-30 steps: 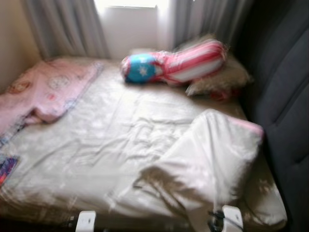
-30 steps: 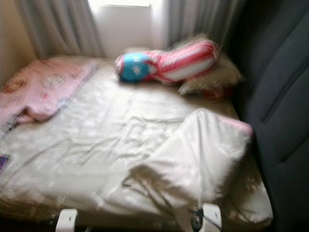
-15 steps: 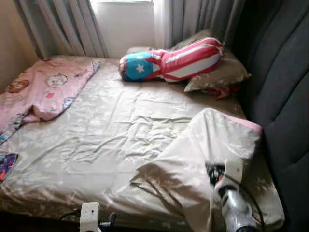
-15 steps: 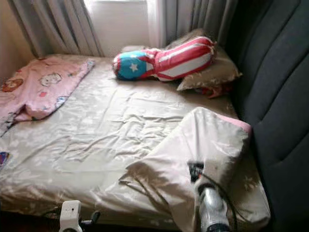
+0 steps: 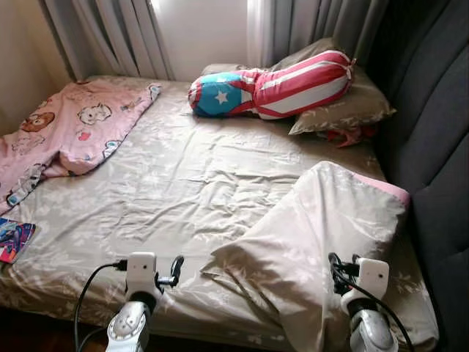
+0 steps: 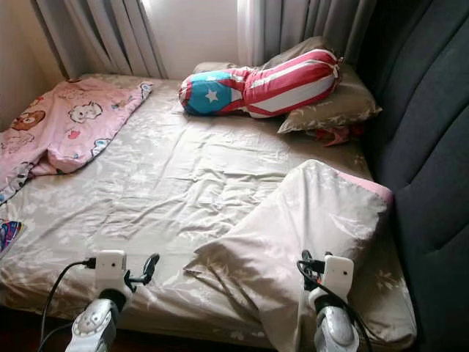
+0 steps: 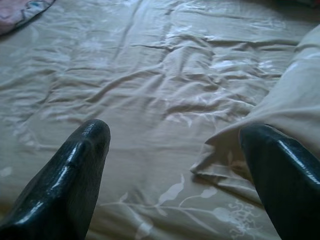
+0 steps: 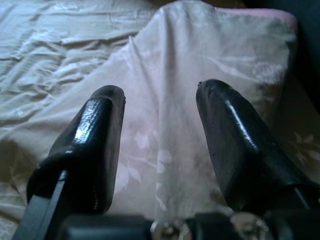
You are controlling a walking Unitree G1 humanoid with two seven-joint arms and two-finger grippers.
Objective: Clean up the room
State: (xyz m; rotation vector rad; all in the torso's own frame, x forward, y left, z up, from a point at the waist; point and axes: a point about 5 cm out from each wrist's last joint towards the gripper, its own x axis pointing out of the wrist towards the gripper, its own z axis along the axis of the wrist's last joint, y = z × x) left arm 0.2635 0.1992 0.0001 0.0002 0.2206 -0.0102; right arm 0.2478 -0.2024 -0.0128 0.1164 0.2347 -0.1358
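Note:
A beige folded duvet (image 5: 322,227) with a pink lining lies rumpled on the near right of the bed (image 5: 183,183). My right gripper (image 5: 338,270) hovers just over its near edge, open, and the right wrist view shows the fingers (image 8: 95,145) spread above the duvet cloth (image 8: 165,90) with nothing between them. My left gripper (image 5: 174,270) is raised over the bed's front edge, open, its fingers (image 7: 70,180) wide apart above the sheet beside the duvet's corner (image 7: 225,160). A pink cartoon blanket (image 5: 66,132) lies crumpled at the far left.
A red-and-white striped bolster (image 5: 271,84) with a blue starred end rests on a beige pillow (image 5: 344,110) at the head. A dark padded headboard (image 5: 432,147) runs along the right. Grey curtains (image 5: 117,33) hang behind. A colourful book (image 5: 13,240) lies at the left edge.
My left arm has risen into view over the bed's front edge. The right arm has risen over the duvet's near edge. The camera has steadied and shifted slightly.

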